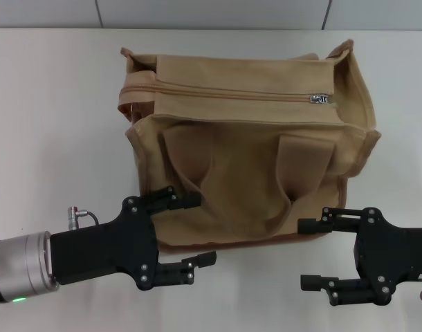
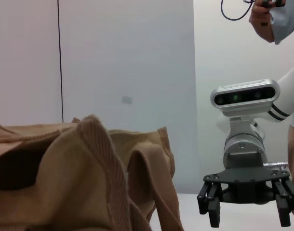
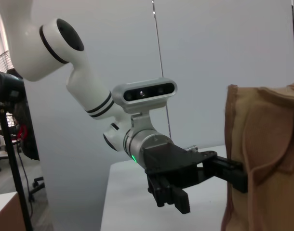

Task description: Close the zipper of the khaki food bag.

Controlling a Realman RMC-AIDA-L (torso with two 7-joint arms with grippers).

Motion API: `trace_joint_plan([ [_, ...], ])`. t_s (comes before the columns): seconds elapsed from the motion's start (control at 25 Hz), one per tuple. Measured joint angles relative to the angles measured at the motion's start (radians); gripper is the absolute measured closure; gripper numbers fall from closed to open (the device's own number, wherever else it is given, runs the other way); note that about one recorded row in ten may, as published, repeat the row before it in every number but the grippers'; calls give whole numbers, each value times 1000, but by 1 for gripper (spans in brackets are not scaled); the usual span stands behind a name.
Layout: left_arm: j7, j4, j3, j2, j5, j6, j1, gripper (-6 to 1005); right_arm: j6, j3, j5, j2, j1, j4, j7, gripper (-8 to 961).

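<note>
The khaki food bag (image 1: 245,173) stands on the white table, its two wide handles hanging down its front. The zipper (image 1: 232,93) runs along the top panel as a thin seam, with the silver slider (image 1: 320,99) at its right end. My left gripper (image 1: 205,229) is open at the bag's lower front left, its upper finger against the fabric. My right gripper (image 1: 303,253) is open at the lower front right corner, empty. The left wrist view shows the bag (image 2: 89,168) and the right gripper (image 2: 247,211). The right wrist view shows the bag (image 3: 262,154) and the left gripper (image 3: 207,187).
The white table (image 1: 52,124) spreads to both sides of the bag. A grey wall (image 1: 211,12) stands behind it. A person (image 2: 277,19) holding a cable shows at the edge of the left wrist view.
</note>
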Motion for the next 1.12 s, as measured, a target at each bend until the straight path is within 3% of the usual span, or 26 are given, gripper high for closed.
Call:
trace_joint_plan([
  [1.12, -1, 0, 2, -3, -2, -15, 0, 184, 31, -3, -3, 2, 4, 8, -1, 214],
])
